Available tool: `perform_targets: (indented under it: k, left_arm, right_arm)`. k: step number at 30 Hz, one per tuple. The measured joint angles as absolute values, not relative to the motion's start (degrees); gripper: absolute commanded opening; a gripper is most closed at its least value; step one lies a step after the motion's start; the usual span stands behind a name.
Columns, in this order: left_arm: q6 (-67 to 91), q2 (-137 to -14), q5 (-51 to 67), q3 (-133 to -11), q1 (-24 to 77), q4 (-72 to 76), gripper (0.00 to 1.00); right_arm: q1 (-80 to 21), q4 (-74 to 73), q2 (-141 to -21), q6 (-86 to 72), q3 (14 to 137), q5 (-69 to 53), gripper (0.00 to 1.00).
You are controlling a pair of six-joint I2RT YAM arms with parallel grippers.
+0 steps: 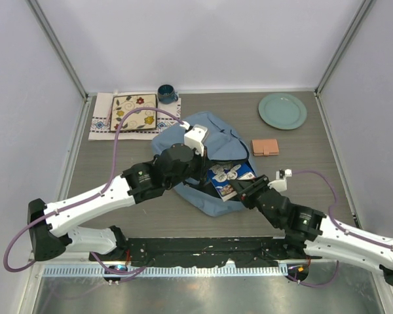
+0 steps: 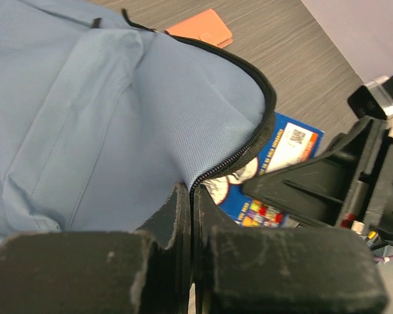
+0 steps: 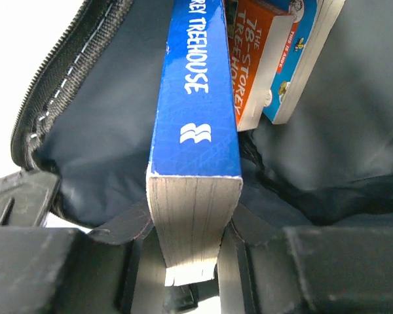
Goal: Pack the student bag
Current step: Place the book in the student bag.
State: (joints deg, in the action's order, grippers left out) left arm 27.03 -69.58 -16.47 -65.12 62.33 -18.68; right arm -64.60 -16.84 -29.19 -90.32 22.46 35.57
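The student bag (image 1: 213, 127), a large soft dusty-blue fabric backpack, lies in the middle of the grey wood-grain desk (image 1: 105, 163), its unzipped mouth turned toward the right arm. Only the left hand (image 2: 192, 203) lifts that mouth, its fingers pressed together on the dark zipper rim. If so thin a pinch slips, the fabric would likely sag onto the incoming book and block it.

The thick blue-spined paperback (image 3: 196, 118) reaches into the dark lining, clamped at its lower page edge by the right hand (image 3: 190, 229). Gripped so low, it may pivot, or its leading corner may jam against the orange-spined paperback (image 3: 259, 72) already inside.

The blue spine reads "TREEHOUSE" above a small white logo. The orange one shows "78-STOREY" and part of "TREEHOUSE".
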Motion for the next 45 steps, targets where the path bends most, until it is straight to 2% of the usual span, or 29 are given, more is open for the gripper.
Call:
perform_targets:
  k: [9, 14, 18, 25, 28, 29, 30, 32, 34, 40, 45]
  left_arm:
    - [28.1, -69.1, -17.5, -64.6, 62.1, -18.7, 0.0]
    - [28.0, -66.8, -19.4, -63.7, 62.1, -18.9, 0.0]
    - [27.6, -65.5, -19.9, -63.0, 62.1, -19.1, 0.0]
    - [26.5, -64.7, -19.9, -63.0, 62.1, -19.2, 0.0]
    - [26.5, -64.6, -19.9, -62.9, 62.1, -19.3, 0.0]
    - [26.6, -64.3, -19.9, -62.7, 62.1, -19.3, 0.0]
    - [26.6, -63.9, -19.9, -62.4, 62.1, -19.4, 0.0]
    - [26.7, -63.0, -20.1, -61.7, 62.1, -19.5, 0.0]
    - [26.9, -61.9, -20.5, -60.8, 62.1, -19.5, 0.0]
    - [28.2, -59.2, -20.9, -58.0, 62.2, -19.6, 0.0]
    - [29.2, -58.8, -20.8, -56.8, 62.2, -19.4, 0.0]
  right_arm:
    - [-48.2, 8.6, -58.9, -90.6, 23.0, 17.2, 0.01]
    - [-47.9, 13.4, -59.5, -89.7, 23.2, 11.2, 0.01]
    - [-47.8, 11.2, -60.1, -86.0, 26.5, 5.7, 0.01]
    - [-45.1, 14.7, -70.7, -82.1, 31.4, -0.2, 0.01]
    - [-44.9, 16.5, -75.2, -81.2, 32.7, 1.2, 0.13]
    - [-44.9, 16.9, -76.4, -81.1, 33.5, 1.7, 0.25]
    - [-44.9, 17.7, -77.8, -80.9, 34.4, 1.9, 0.3]
    - [-44.9, 19.9, -80.4, -80.8, 35.2, 2.5, 0.53]
    - [-44.9, 21.3, -81.6, -80.6, 34.6, 3.3, 0.65]
    - [-44.9, 22.1, -78.1, -80.4, 23.6, 5.5, 0.77]
    - [-44.9, 16.7, -64.8, -79.3, 18.7, 6.6, 0.75]
